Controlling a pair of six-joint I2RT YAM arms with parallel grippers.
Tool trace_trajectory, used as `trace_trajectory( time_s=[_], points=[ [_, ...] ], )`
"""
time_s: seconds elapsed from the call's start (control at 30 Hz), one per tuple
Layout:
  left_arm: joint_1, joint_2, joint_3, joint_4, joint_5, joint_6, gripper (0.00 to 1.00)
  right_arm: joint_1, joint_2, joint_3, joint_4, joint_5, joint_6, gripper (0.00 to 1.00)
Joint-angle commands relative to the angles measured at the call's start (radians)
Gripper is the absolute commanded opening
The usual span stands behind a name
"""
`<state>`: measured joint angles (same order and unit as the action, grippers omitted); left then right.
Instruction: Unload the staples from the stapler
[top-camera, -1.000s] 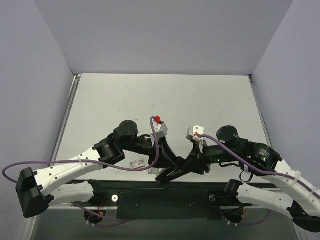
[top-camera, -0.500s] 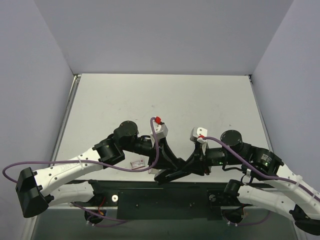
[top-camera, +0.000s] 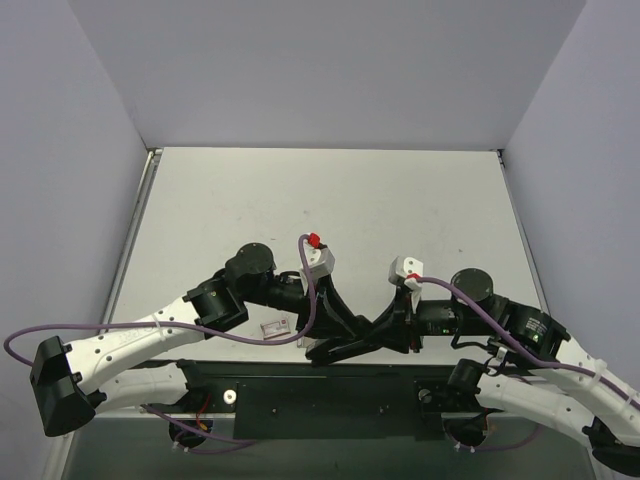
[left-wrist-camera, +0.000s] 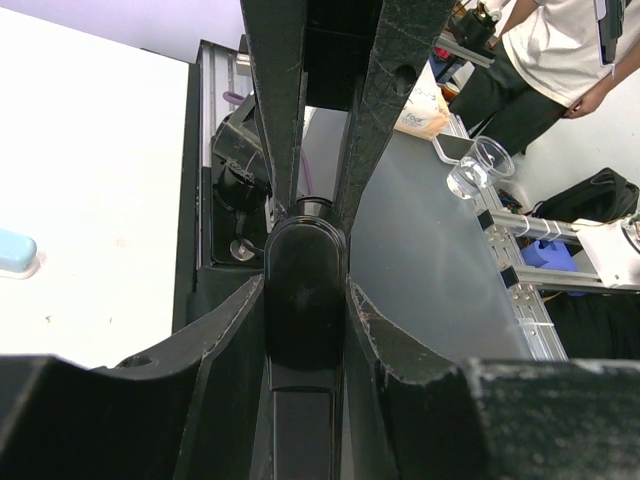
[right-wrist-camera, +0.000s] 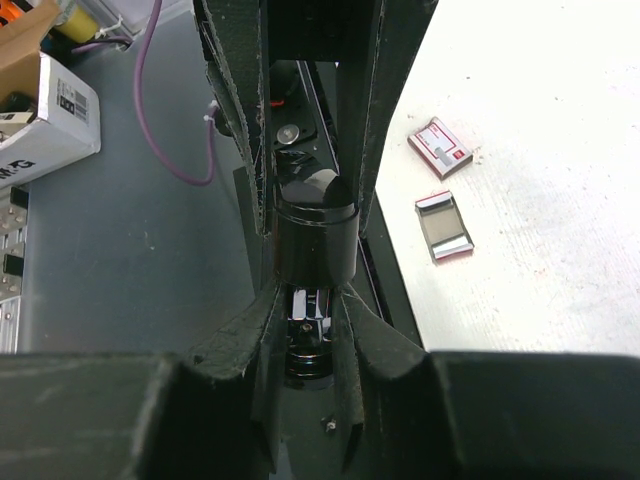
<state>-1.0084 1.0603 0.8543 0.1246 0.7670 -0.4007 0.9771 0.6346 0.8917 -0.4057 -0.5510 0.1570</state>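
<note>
From above, the left gripper (top-camera: 328, 345) and right gripper (top-camera: 358, 340) met tip to tip over the table's (top-camera: 330, 200) near edge, a small staple box (top-camera: 275, 327) lying just beside them. The left wrist view showed its fingers (left-wrist-camera: 232, 335) clenched on the rounded black end of the stapler (left-wrist-camera: 305, 270), raised off the surface. The right wrist camera showed its fingers (right-wrist-camera: 368, 330) clamped on the same body, probably so one arm braced while the other worked the magazine (no staples visible).
</note>
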Motion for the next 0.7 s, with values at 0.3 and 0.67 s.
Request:
trace_trajectory(
  time_s=[0.3, 0.67],
  points=[
    [0.013, -0.072, 0.055, 0.119, -0.035, -0.024, 0.00, 0.017, -0.058, -0.095, -0.022, -0.012, 0.039, 0.00],
    [0.011, -0.109, 0.071, 0.075, -0.066, -0.004, 0.00, 0.020, -0.102, -0.151, 0.011, 0.000, 0.093, 0.00]
  ],
)
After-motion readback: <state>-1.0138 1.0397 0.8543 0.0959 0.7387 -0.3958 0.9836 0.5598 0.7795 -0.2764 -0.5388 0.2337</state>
